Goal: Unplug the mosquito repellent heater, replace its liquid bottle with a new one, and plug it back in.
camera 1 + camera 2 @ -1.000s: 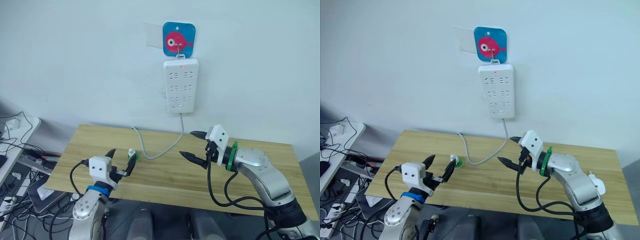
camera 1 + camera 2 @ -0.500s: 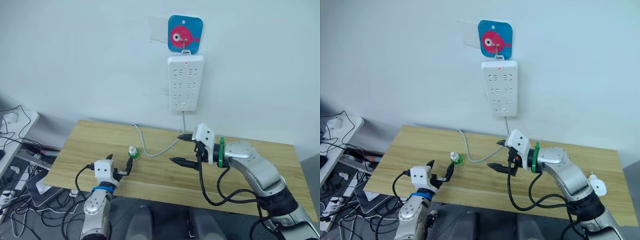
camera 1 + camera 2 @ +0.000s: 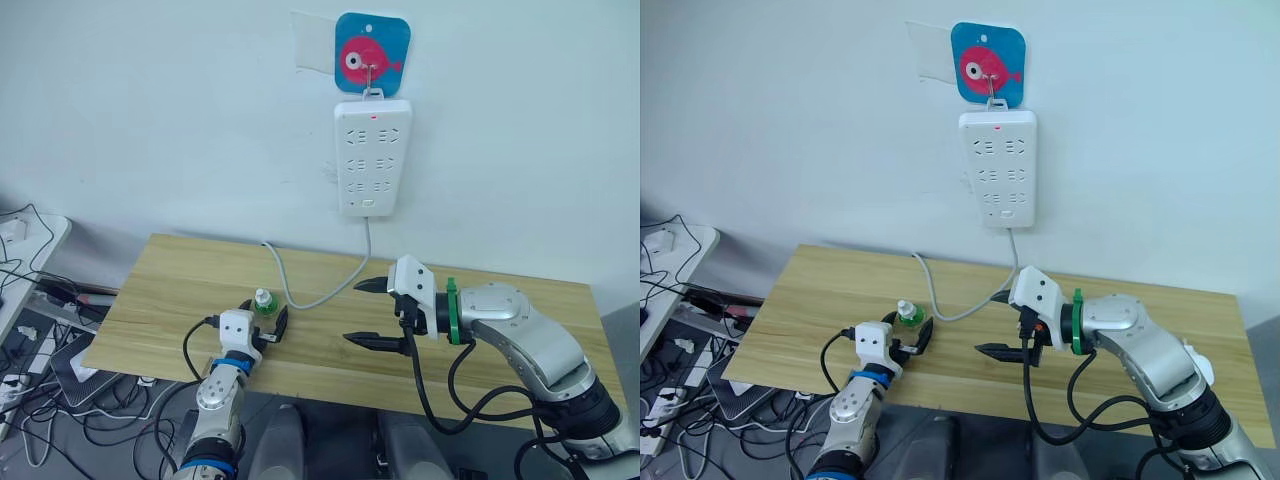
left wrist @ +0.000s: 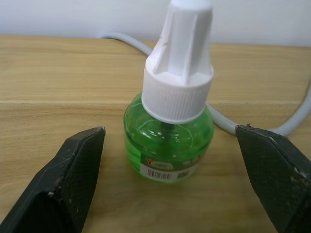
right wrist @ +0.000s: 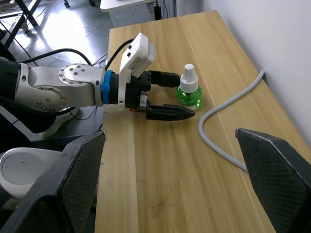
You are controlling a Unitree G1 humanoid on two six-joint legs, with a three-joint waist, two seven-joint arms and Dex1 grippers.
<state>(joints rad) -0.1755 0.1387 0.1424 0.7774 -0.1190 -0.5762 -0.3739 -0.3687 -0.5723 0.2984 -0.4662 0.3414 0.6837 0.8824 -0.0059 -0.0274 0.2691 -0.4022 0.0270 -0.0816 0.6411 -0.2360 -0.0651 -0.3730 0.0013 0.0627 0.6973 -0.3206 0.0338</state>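
Bottle [image 4: 168,141] of green liquid with a white ribbed cap stands upright on the wooden table [image 3: 180,270], near the table's left half, just beside the grey cable [image 3: 320,297]. Left pincer [image 3: 265,326] sits low over the table with its two black fingers [image 4: 73,165] spread apart, one on each side of the bottle; neither finger touches it in the left wrist view. Bottle is between the fingers, towards their tips. A barcode label shows on the bottle's lower front.

Right pincer [image 3: 368,313] hangs above the table's middle, fingers wide apart, holding nothing, pointing towards the robot's left. It is well apart from the bottle. The right wrist view shows the left arm's pincer [image 5: 170,97] around the bottle and the cable curving past it along the wall-side edge of the table.

White power strip [image 3: 371,156] hangs upright on the wall above the table from a hook on a blue square plate with a pink fish [image 3: 371,55]. A small red light shows near the strip's top. Cable runs from the strip's lower end down onto the table and loops towards the bottle. Nothing is plugged into the strip's visible sockets.

Heater [image 3: 1196,366]: a small white rounded shape partly hidden behind the right arm at the table's right side; cannot tell more.
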